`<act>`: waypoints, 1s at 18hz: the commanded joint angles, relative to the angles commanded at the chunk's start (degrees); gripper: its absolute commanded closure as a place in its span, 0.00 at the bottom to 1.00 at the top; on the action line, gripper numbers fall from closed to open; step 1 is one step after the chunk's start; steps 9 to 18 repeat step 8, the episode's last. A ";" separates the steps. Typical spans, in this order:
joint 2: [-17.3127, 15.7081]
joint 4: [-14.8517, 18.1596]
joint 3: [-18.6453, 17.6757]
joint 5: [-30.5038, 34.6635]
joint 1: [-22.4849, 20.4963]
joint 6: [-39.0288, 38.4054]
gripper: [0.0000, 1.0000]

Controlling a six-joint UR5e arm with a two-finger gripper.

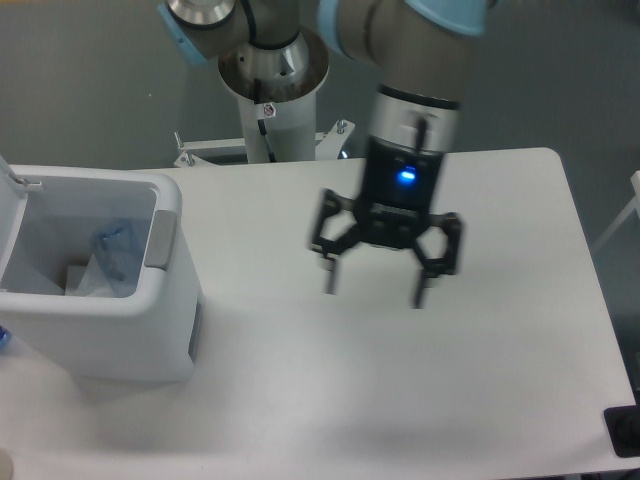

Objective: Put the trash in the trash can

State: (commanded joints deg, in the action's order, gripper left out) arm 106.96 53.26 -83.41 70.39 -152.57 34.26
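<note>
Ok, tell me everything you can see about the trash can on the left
The trash can is a large white boxy plastic bin with rounded corners and a grey panel on its right rim. It stands upright at the table's left edge, top open. Inside lie a white pouch and crumpled clear bluish plastic. The gripper is well clear of it.

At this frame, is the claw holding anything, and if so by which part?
Nothing is held. The claw hangs open and empty above the table, away from the trash can.
</note>
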 joint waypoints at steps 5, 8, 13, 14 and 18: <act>2.64 1.41 -2.37 16.16 -0.54 16.32 0.00; 3.79 1.23 -4.04 20.49 -0.10 26.28 0.00; 3.79 1.23 -4.04 20.49 -0.10 26.28 0.00; 3.79 1.23 -4.04 20.49 -0.10 26.28 0.00; 3.79 1.23 -4.04 20.49 -0.10 26.28 0.00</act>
